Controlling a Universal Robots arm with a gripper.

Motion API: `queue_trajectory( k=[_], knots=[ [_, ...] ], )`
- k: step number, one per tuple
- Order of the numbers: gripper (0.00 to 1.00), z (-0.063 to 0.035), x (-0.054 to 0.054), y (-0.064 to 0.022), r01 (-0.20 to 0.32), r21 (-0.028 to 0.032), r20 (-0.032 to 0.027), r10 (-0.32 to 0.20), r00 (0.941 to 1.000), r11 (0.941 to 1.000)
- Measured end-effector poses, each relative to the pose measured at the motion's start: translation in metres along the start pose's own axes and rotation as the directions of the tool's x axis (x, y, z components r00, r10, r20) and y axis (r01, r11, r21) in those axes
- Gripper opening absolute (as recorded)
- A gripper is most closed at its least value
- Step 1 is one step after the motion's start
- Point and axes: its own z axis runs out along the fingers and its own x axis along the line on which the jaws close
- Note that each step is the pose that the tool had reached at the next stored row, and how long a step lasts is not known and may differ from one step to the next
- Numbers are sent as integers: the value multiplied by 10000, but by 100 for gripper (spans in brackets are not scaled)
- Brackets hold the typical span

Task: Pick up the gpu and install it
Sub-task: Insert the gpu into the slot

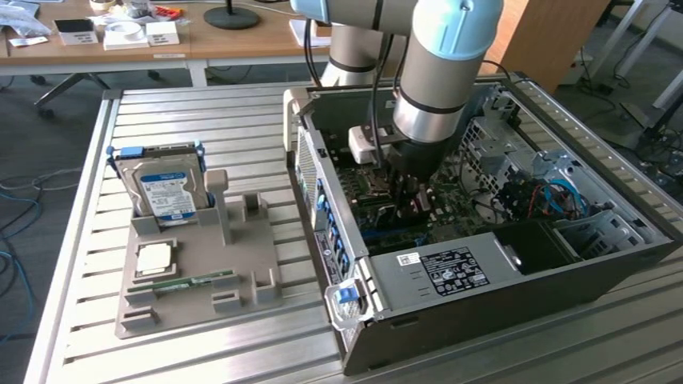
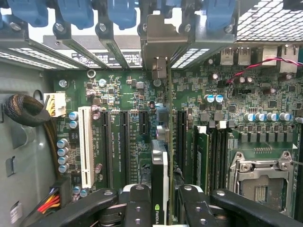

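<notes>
Hand grips gpu edge-on over mobo; card's underside hidden

Gripper sits among upright slots; gpu fills one lane (memory sticks close alongside); case wall hems access.

Arm reaching into open PC case; hard drive on stand.

Robotics lab/workshop: open PC tower on slotted aluminium surface, grey parts fixture, cluttered wooden desk behind, loose floor cables.
</notes>
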Motion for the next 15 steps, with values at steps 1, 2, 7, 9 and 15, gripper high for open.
queue_trajectory(
  k=[1, 2, 7, 9, 15],
  knots=[
    [27, 3, 0, 1, 0, 0, 1, 0, 10000, 10000],
    [27, 6, 0, 2, -1, 0, 1, 1, 10000, 10000],
    [27, 8, 0, 10, -2, 1, 0, 2, 10000, 10000],
    [27, 8, 1, 20, 2, 6, 0, -2, 10000, 10000],
    [27, 8, 2, 48, -1, 20, -7, 1, 10000, 10000]
  ],
)
